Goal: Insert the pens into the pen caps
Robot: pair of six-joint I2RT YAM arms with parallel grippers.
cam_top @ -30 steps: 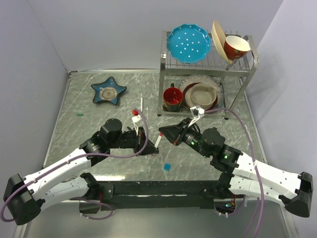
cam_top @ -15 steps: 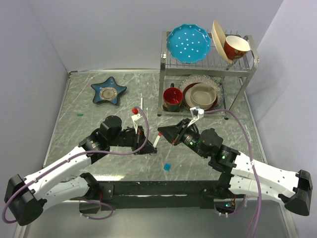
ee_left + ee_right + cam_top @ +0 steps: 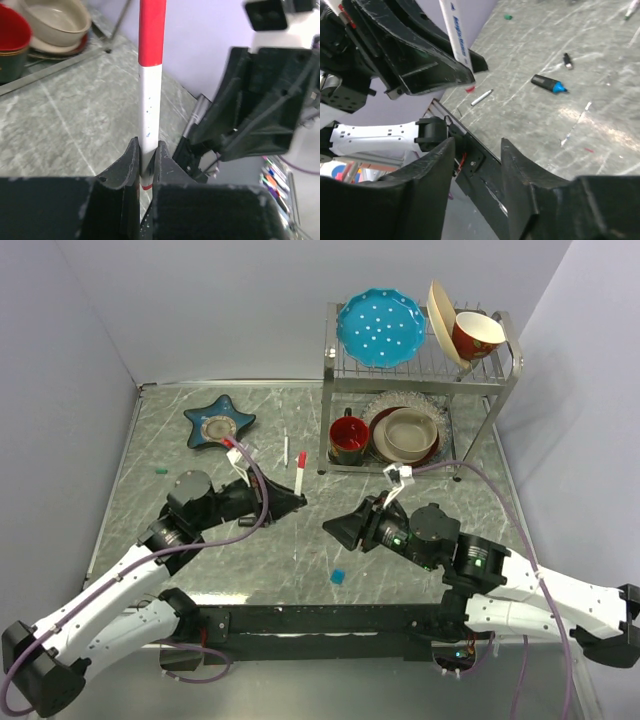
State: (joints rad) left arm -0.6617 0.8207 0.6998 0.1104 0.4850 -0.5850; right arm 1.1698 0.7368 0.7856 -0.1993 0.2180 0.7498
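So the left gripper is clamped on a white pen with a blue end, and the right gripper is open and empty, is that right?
Not quite: the white pen has a red end, not a blue one, as the left wrist view shows. The rest holds: the left gripper is clamped on that pen, and the right gripper is open and empty.

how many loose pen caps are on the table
3. A bright blue cap lies near the front edge between the arms, a teal cap sits far left, and a small black cap lies near the black marker. More may hide under the arms.
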